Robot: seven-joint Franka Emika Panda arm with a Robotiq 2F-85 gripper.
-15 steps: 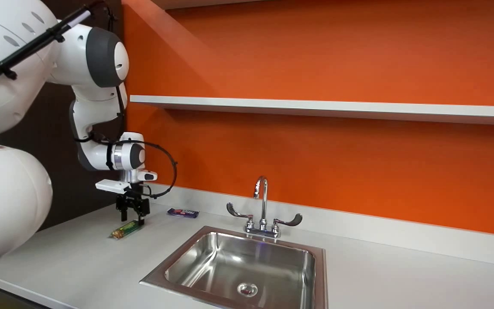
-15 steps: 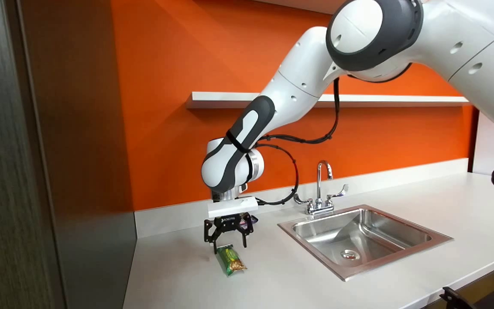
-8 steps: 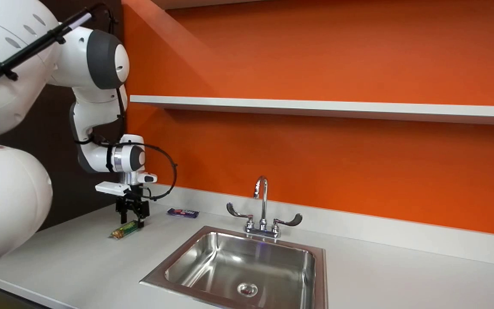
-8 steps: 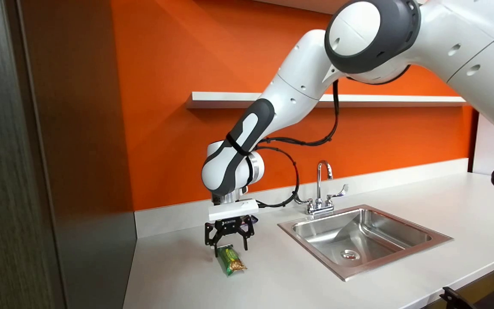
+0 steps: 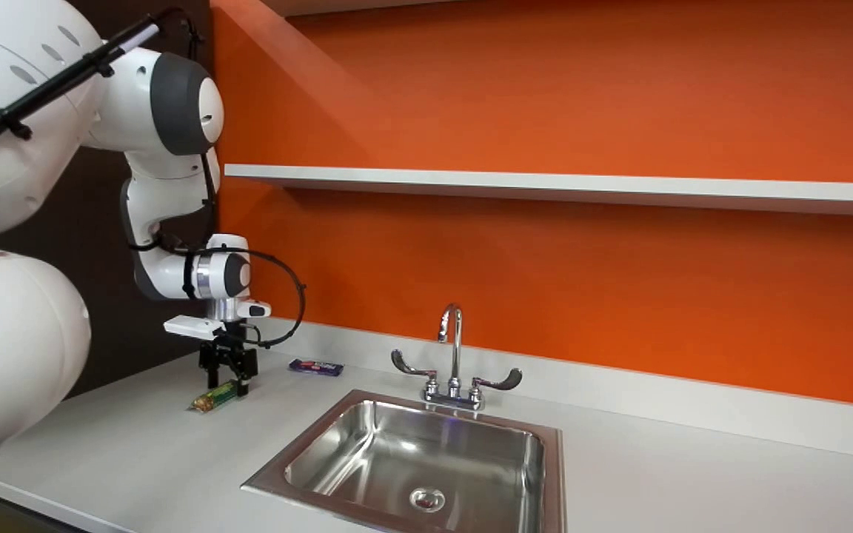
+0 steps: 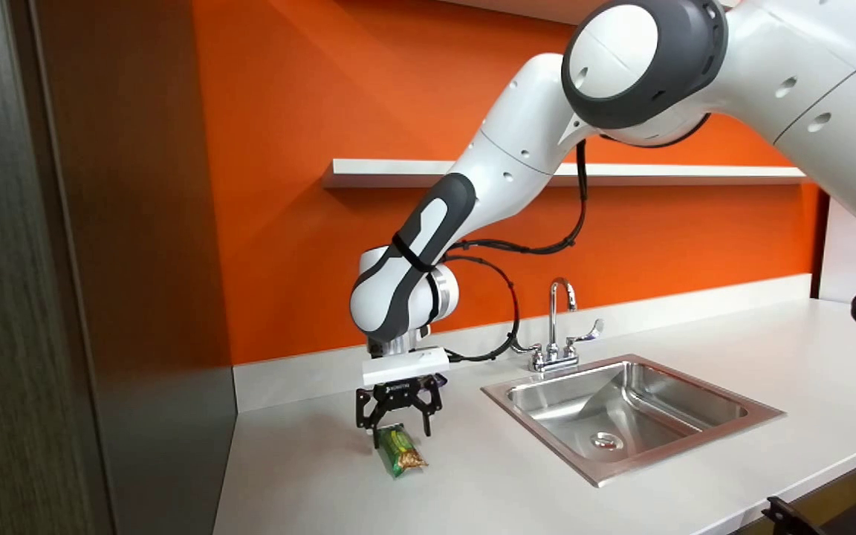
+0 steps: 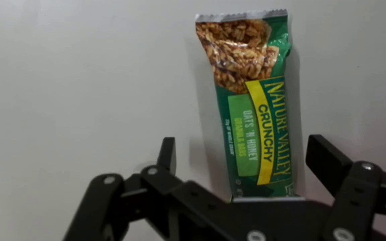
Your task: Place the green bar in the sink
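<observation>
Left of the rectangular stainless-steel sink (image 5: 463, 459) in both exterior views, the flat green oblong bar (image 7: 255, 127) lies on the pale bench (image 6: 309, 475), the black two-fingered pincer (image 6: 402, 438) there released, jaws parted.

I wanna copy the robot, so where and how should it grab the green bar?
Probably the middle, from straight above, squeezing both long sides: the green bar lies flat on the counter, longer than wide, and the open gripper spans more than that width.

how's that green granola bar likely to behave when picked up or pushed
The green bar will probably feel light, being a small packet. Its shiny wrapper may slip a little. Lying flat, it would likely slide rather than roll.
</observation>
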